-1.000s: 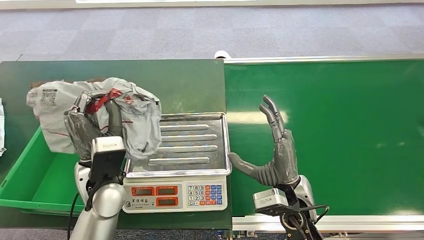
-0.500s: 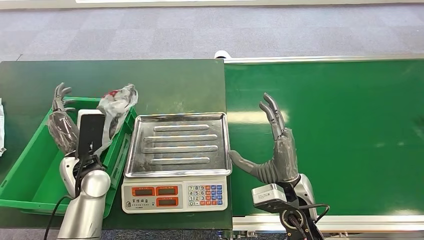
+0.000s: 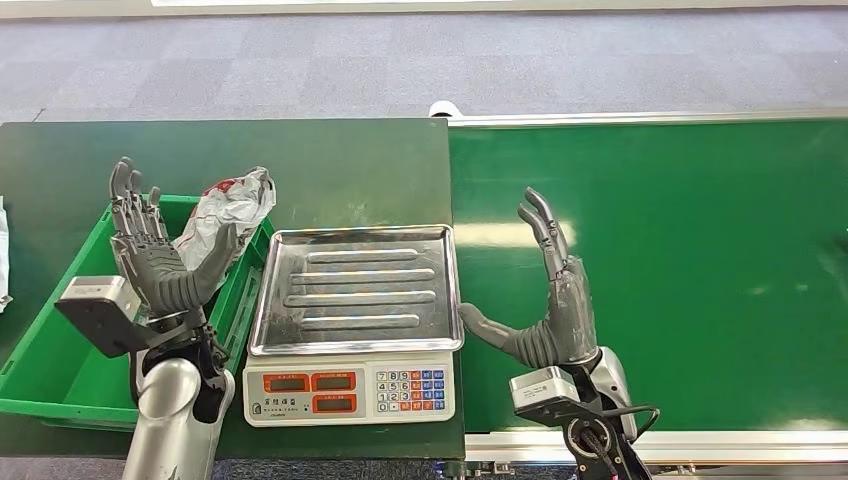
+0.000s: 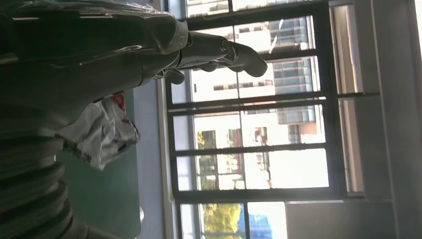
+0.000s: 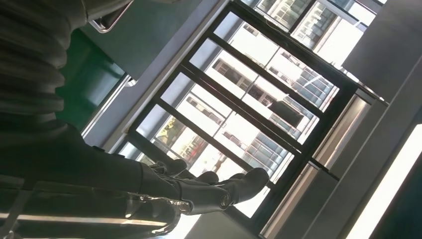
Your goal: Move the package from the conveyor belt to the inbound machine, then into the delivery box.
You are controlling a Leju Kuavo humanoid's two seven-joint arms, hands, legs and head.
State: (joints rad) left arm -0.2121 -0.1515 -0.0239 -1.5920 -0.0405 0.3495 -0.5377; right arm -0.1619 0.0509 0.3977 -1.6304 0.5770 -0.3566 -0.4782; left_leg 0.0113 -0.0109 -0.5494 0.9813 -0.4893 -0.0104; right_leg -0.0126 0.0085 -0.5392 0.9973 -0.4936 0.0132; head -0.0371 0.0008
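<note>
The grey plastic package (image 3: 232,210) with red markings lies crumpled in the green delivery box (image 3: 55,350), leaning against its far right corner; it also shows in the left wrist view (image 4: 99,132). My left hand (image 3: 155,255) is raised over the box beside the package, fingers spread and holding nothing. My right hand (image 3: 545,290) stands upright and open over the conveyor belt (image 3: 680,260), just right of the scale (image 3: 355,320). The scale's steel tray (image 3: 355,290) holds nothing.
The scale sits on a dark green table (image 3: 340,170) between the box and the belt. A white object (image 3: 3,255) pokes in at the left edge. Grey carpet floor (image 3: 400,60) lies beyond the table.
My left hand carried the package from above the table's left side down into the green box, let it go, then rose and turned with fingers spread. The right hand stayed put.
</note>
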